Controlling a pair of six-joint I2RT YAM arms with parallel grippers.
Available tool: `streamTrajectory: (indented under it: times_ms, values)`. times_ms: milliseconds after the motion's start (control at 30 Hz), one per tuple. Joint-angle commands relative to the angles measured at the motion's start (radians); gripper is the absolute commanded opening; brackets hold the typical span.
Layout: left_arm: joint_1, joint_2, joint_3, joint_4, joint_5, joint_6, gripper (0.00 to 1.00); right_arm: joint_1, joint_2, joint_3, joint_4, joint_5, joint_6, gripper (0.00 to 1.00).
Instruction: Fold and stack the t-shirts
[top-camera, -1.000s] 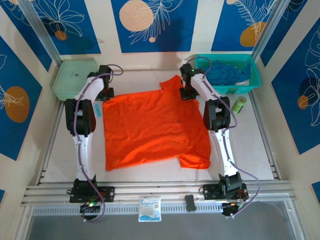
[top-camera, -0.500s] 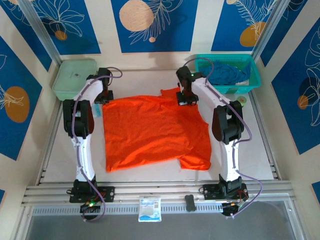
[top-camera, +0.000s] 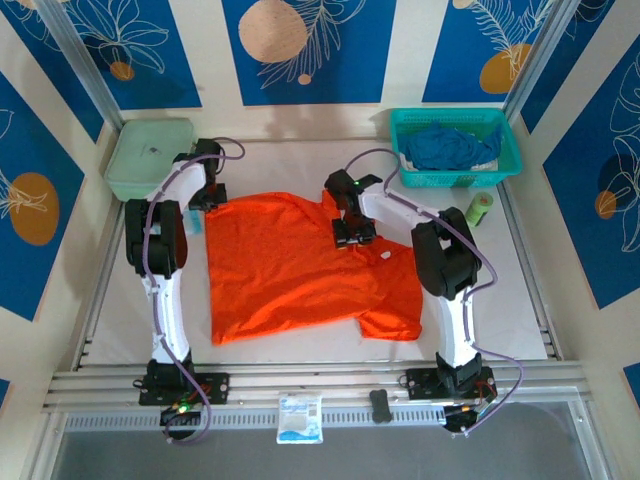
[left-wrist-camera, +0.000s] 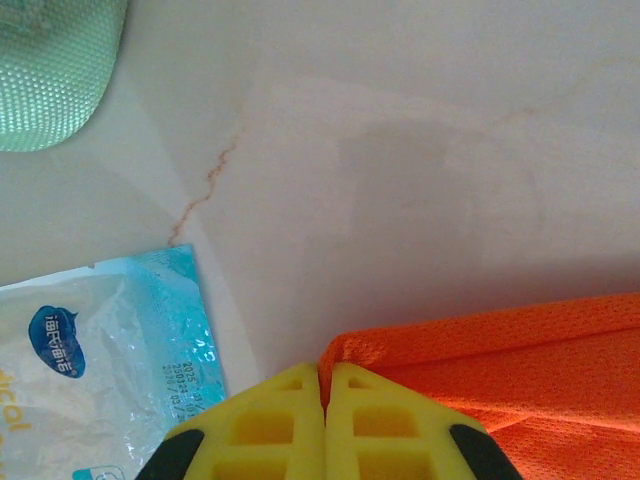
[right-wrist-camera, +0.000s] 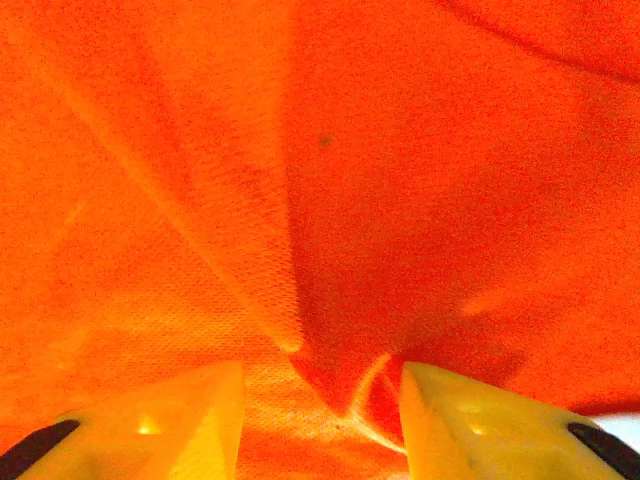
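Since the orange t-shirt (top-camera: 290, 270) looks limp and light, lying flat left of the teal basket (top-camera: 450, 180), corners and hems suit gripping: the left gripper (left-wrist-camera: 322, 395) pinches one corner, and the right gripper (right-wrist-camera: 320, 385) hangs spread over its cloth.

One orange t-shirt (top-camera: 300, 260), one blue t-shirt (top-camera: 445, 148), one basket (top-camera: 450, 180), one case (top-camera: 150, 155), one roll (top-camera: 480, 208), two packets (left-wrist-camera: 100, 350) (top-camera: 298, 417).

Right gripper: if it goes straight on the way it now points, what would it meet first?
The orange t-shirt. In the right wrist view the cloth lies straight ahead of the right gripper, whose jaws stand apart; it looks very close, though depth is hard to judge.
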Motion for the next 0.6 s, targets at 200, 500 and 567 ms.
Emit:
streamTrajectory:
  times_ms: [200,500,567]
  values:
    - [0.011,-0.06,-0.025,0.005,0.017,-0.016,0.0,-0.166,-0.069,0.154,-0.008,-0.033,-0.039,0.52]
    - [0.011,-0.06,-0.036,0.006,0.018,-0.019,0.0,-0.281,0.207,0.427,-0.009,-0.177,-0.208,0.55]
    - [0.011,-0.062,-0.037,0.006,0.018,-0.018,0.0,-0.288,0.276,0.509,-0.038,-0.183,-0.224,0.56]
